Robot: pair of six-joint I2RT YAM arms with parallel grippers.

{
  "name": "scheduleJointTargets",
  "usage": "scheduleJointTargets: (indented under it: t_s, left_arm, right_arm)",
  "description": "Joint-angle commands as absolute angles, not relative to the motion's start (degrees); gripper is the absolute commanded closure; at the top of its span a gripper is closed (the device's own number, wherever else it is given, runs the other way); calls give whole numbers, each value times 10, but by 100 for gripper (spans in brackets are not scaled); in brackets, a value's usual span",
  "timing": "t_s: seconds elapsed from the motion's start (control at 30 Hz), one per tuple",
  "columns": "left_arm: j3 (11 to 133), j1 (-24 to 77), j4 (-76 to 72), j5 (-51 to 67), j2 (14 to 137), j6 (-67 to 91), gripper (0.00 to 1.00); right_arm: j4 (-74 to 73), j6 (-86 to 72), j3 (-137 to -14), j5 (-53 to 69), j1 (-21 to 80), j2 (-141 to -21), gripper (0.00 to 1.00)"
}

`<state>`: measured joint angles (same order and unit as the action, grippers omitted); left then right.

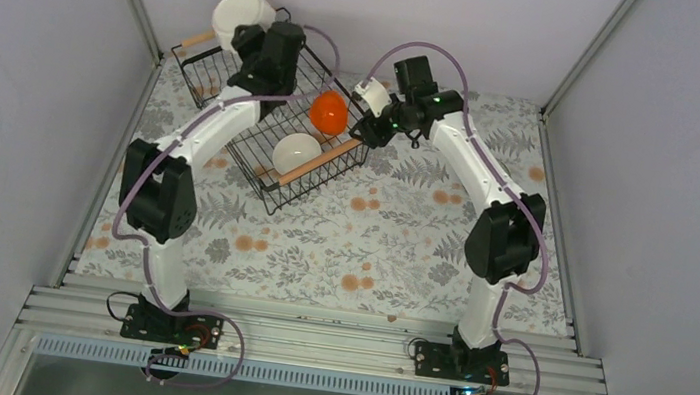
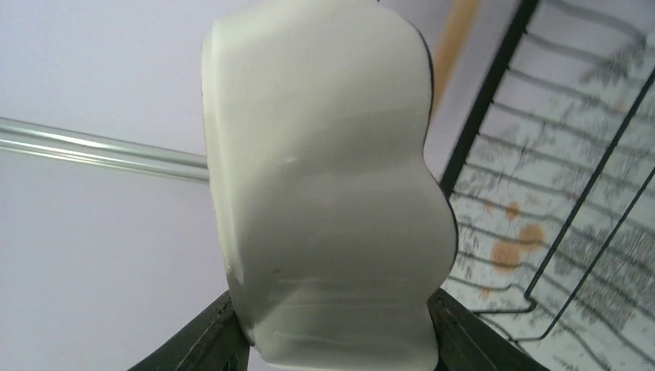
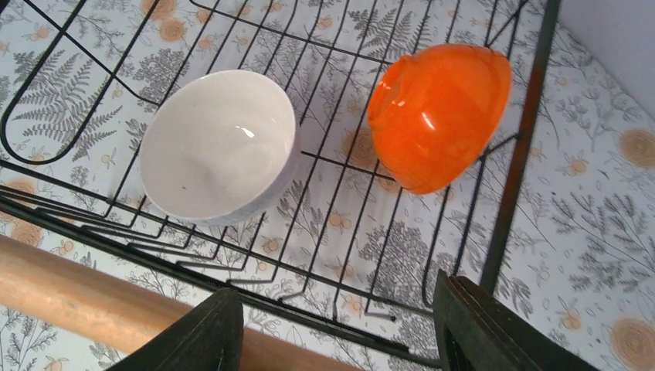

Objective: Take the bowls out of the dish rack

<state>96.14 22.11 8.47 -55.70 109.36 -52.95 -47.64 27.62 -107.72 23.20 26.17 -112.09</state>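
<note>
Currently the left gripper is clamped on a scallop-edged white bowl, held on edge above the far left end of the black wire dish rack. The right gripper hangs spread and empty over the rack's near wooden handle; an orange bowl and a plain white bowl lie inside.

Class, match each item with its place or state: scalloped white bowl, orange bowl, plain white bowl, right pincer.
Column A
1 scalloped white bowl
2 orange bowl
3 plain white bowl
4 right pincer

Column B
a open, empty
b held in the left pincer
c in the dish rack, near its side wall
d in the rack, beside the wooden handle

Pairs: 1-b, 2-c, 3-d, 4-a
</note>
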Motion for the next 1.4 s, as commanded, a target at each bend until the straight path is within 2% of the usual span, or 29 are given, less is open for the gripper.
scheduleJointTargets:
  t_s: [0.0,0.13,0.27,0.57,0.87,1.13,1.37]
  left_arm:
    - [1068,227,240,-488,1053,-366,96]
    - [1140,234,342,-398,1048,-297,96]
    - [1219,237,433,-257,1064,-235,96]
    - [1356,240,536,44,1113,-195,96]
    - [1379,239,583,264,1141,-190,96]
    - [1403,236,611,359,1175,-196,96]
    - [1412,227,614,389,1185,-194,96]
  right_arm:
    - [-496,276,-1069,197,239,-1080,40]
    - [-492,264,-1062,195,206,-1035,39]
    - [-476,254,-1039,203,175,-982,38]
    - [-395,239,-944,193,151,-885,35]
    - [-270,243,-875,187,151,-862,34]
    - [-207,232,-888,247,150,-884,35]
    - [-202,232,-905,289,151,-922,38]
